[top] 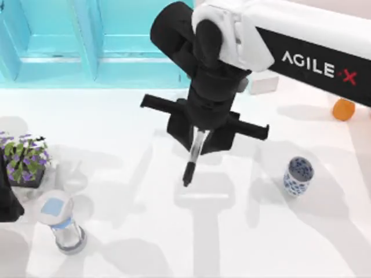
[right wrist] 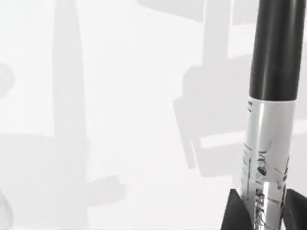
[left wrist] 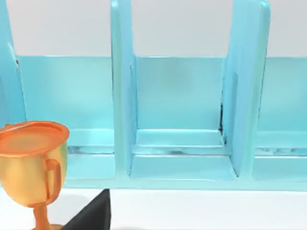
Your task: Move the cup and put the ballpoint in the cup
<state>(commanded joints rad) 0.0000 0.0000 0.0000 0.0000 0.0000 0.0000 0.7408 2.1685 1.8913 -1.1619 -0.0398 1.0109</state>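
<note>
The ballpoint [top: 193, 155] hangs tip-down over the table's middle, clamped in the right gripper [top: 200, 134]; in the right wrist view its grey barrel [right wrist: 266, 158] sits between the dark fingers [right wrist: 235, 213]. The cup [top: 298, 176] stands upright well to its right on the white table [top: 145, 243], bare surface between them. An orange bottle [top: 343, 109] stands beyond the cup near the right edge. Far left stand a glass jar [top: 59, 222] and a potted plant [top: 24, 159]; a blue rack [top: 87, 46] lines the back. The left arm [top: 8, 202] sits parked at the left edge; I cannot tell how its fingers stand.

Right arm [top: 301, 35]: glossy white shell, black side panel, white "AGILE" lettering plus red "X". Wrist section black, rounded, cylindrical. Right gripper [top: 200, 142]: matte black, wide flat crossbar sticking out both sides, two blocky black fingers [right wrist: 235, 213]. Left arm [top: 8, 200]: black part at table's left edge.
</note>
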